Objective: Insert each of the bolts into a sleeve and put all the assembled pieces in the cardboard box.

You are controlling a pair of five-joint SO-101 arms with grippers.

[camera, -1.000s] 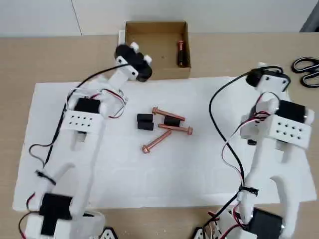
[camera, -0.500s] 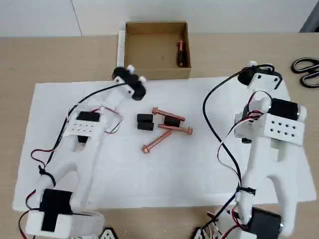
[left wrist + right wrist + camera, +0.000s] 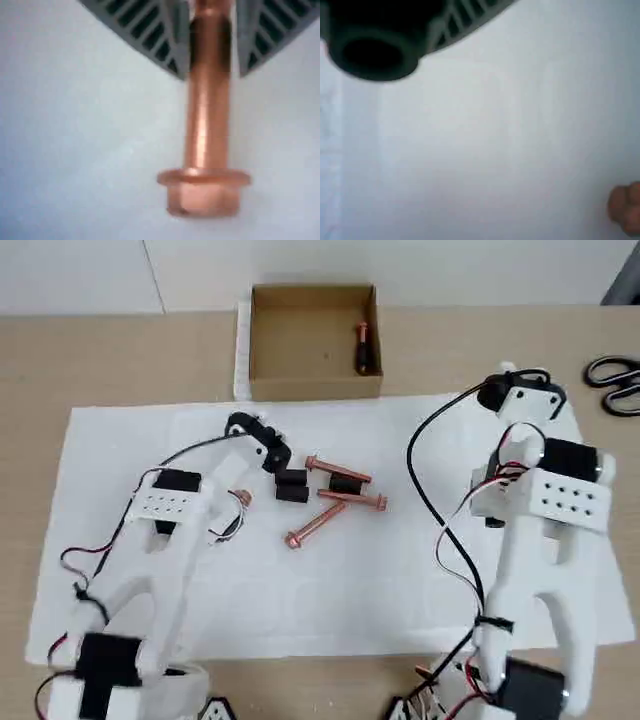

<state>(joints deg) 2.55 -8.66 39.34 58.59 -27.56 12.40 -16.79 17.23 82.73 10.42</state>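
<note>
Left hand (image 3: 210, 67) clamped on copper bolt (image 3: 207, 150): smooth shank between the fingers, hex flange head out past its tips. Right hand (image 3: 420, 27) looks clamped on black sleeve (image 3: 372, 54), bore open.

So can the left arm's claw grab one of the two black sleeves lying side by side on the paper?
Probably not yet. The sleeves lie uncovered close by, but the left claw is shut on a bolt, so it's full.

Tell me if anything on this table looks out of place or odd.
Only the scissors lying at the right edge of the table stand out; the task has no use for them. Nothing looks spilled or damaged.
</note>
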